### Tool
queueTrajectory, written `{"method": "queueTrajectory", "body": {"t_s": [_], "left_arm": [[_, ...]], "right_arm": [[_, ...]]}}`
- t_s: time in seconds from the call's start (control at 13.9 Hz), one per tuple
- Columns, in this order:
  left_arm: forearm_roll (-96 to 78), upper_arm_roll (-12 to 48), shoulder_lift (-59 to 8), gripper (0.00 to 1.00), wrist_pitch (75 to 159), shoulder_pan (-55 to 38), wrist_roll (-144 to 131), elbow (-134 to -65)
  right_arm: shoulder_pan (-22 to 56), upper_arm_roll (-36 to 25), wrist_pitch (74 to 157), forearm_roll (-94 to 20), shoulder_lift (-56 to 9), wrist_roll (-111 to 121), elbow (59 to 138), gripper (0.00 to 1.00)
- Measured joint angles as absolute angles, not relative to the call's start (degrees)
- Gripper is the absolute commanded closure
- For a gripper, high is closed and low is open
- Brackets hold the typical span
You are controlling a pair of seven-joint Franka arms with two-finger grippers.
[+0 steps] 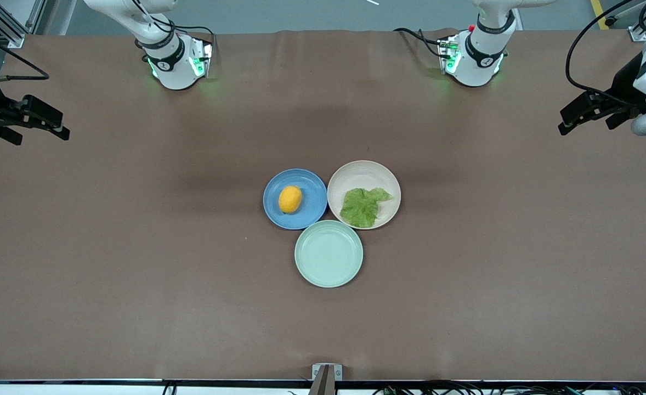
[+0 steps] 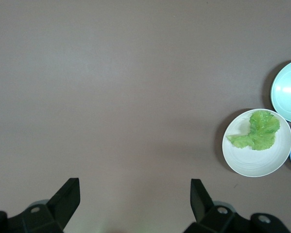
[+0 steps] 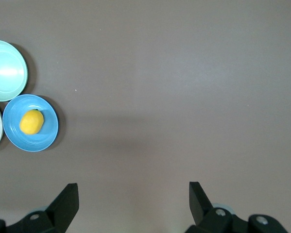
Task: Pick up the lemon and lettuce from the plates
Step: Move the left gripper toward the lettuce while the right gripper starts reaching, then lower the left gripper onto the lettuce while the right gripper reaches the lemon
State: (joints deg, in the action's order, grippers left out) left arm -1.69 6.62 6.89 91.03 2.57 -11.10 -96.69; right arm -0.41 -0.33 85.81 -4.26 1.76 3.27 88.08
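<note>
Counter (image 1: 136,263): a flat, matte brown surface with faint creases; three round shallow plates sit clustered at its middle, rims touching or nearly so.

Blue plate (image 1: 295,198): smooth, glossy, on the side toward the right arm's end; the lemon (image 1: 290,198) rests on it, a small oval yellow-orange fruit with a finely dimpled skin, lying slightly off the plate's centre.

Beige-pink plate (image 1: 363,194): smooth and pale, just beside the blue one toward the left arm's end; the lettuce (image 1: 363,205) lies flat in it, a crinkled green leaf with ragged edges, covering the part of the plate nearer the front camera, one lobe reaching the rim.

Mint-green plate (image 1: 329,253): same round form, nearer the front camera than the other two, with a soft sheen.

Left gripper (image 1: 581,113): black, angular fingers spread wide apart, holding nothing; up over bare counter at the left arm's end, well apart from the plates; this arm waits.

Right gripper (image 1: 40,119): likewise black, fingers spread wide, holding nothing; over the counter's edge at the right arm's end; also waiting.
</note>
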Motion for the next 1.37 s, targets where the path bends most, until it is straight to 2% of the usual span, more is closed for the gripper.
{"method": "queueTrajectory", "body": {"t_s": [0.51,0.72,1.01,1.15,1.37], "left_arm": [[-1.69,6.59,6.36,0.0,91.02,2.5,-11.08,-96.19],[-2.01,8.56,3.05,0.0,91.48,1.74,-11.12,-96.04],[-2.04,15.92,-6.01,0.0,102.13,-1.89,-25.46,-96.39],[-1.79,16.96,-10.93,0.0,108.78,-6.4,-33.7,-97.48],[2.2,17.05,-18.03,0.0,119.13,-12.97,-44.45,-101.56]], "right_arm": [[-0.42,-0.39,85.25,-1.6,1.76,3.06,86.82,0.0],[-0.37,-0.29,85.16,-1.6,1.75,3.05,86.8,0.0],[1.76,0.17,84.92,-1.72,1.6,2.65,86.79,0.0],[6.29,0.4,85.01,-1.77,0.69,-1.59,86.85,0.0],[17.11,0.8,88.81,-1.56,-4.56,-15.64,87.1,0.0]]}}
